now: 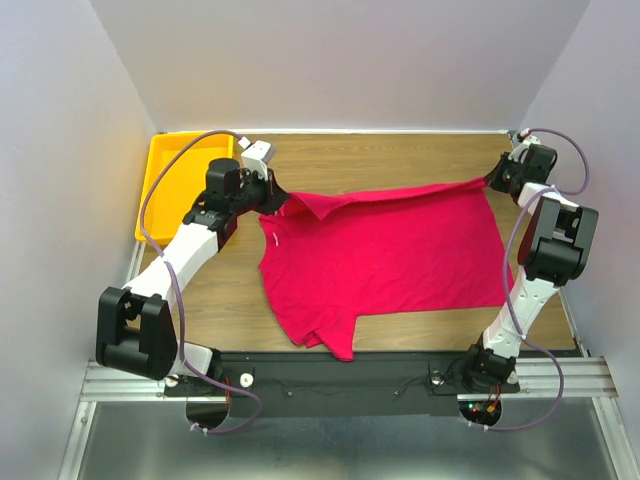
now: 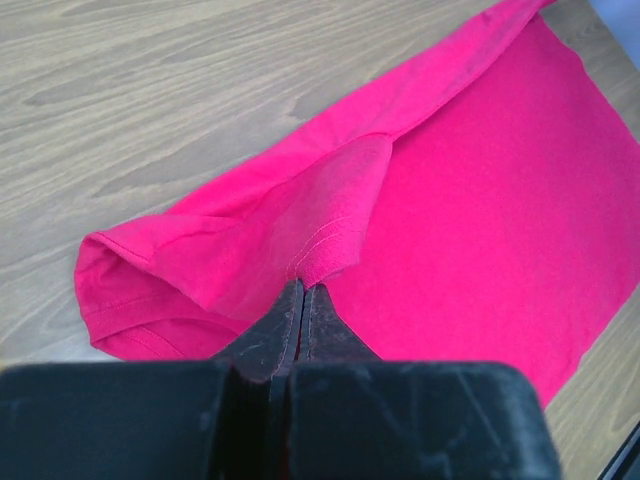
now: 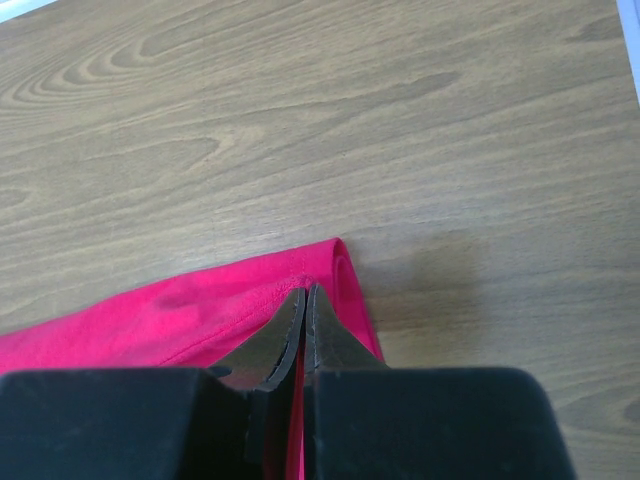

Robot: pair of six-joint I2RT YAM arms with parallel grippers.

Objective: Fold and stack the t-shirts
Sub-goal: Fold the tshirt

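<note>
The crimson-red t-shirt (image 1: 380,255) lies spread across the wooden table, its far edge stretched taut between both grippers. My left gripper (image 1: 277,203) is shut on the shirt's far-left corner, where a sleeve flap (image 2: 335,205) folds over the cloth. In the left wrist view the gripper (image 2: 303,285) pinches the fabric at its tips. At the far right, my right gripper (image 1: 490,181) is shut on the other corner; the right wrist view shows the gripper (image 3: 305,290) clamped on the hemmed edge of the t-shirt (image 3: 180,310). A sleeve hangs near the table's front edge.
A yellow plastic tray (image 1: 172,180) stands at the far left of the table, just behind my left arm. Bare wood (image 1: 400,155) lies beyond the shirt, up to the back wall. White walls close in on both sides.
</note>
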